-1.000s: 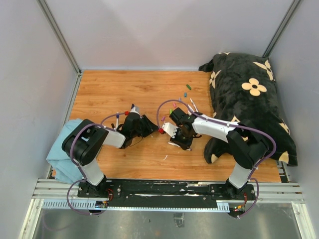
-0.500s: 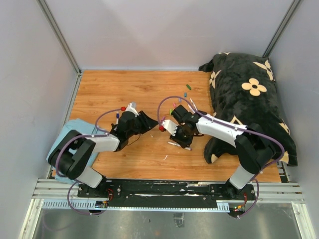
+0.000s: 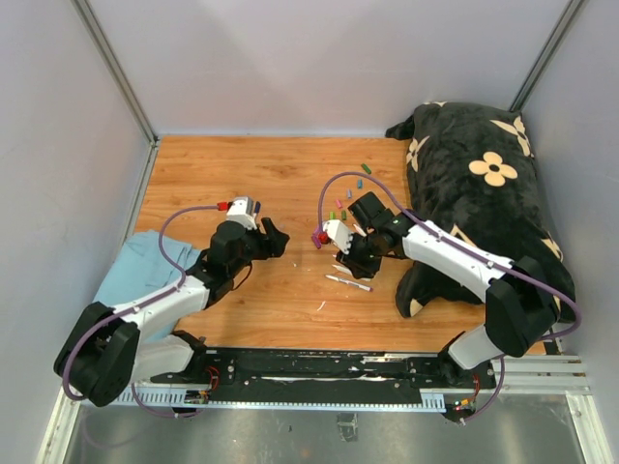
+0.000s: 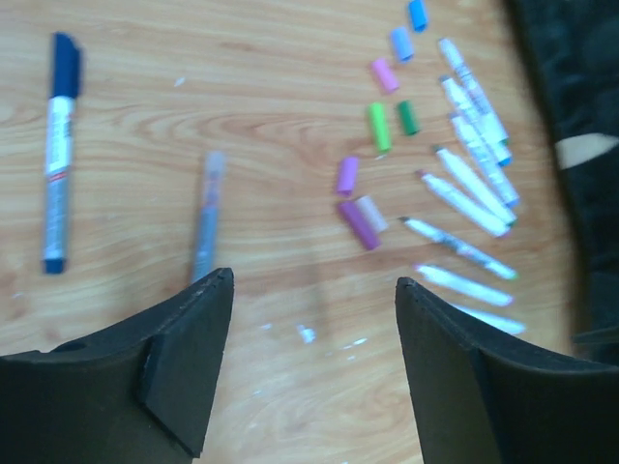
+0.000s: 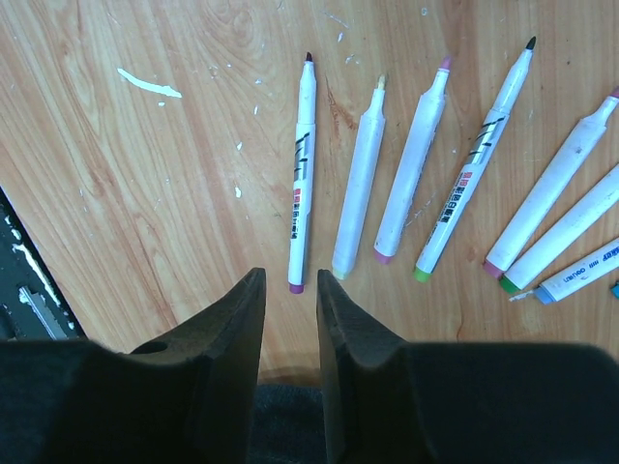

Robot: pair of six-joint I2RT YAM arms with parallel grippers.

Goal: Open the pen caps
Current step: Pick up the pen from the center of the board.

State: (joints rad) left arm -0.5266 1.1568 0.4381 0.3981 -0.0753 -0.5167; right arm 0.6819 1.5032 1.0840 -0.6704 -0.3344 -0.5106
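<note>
The left gripper point(image 4: 311, 282) is spread wide and empty over open counter point(image 4: 261, 116). The right gripper point(image 5: 290, 278) is parted by a narrow slit and also empty. Just beyond the left one lie the pen caps point(image 4: 378, 127), stubby green, purple, pink and blue tubes. Most point away from it, beside uncapped pens point(image 4: 471, 184) along the dark pillow point(image 4: 571, 87).

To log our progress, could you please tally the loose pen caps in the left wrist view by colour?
Blue caps: 2
Pink cap: 1
Green caps: 2
Purple caps: 2
Pale pinkish cap: 1
Total: 8
</note>
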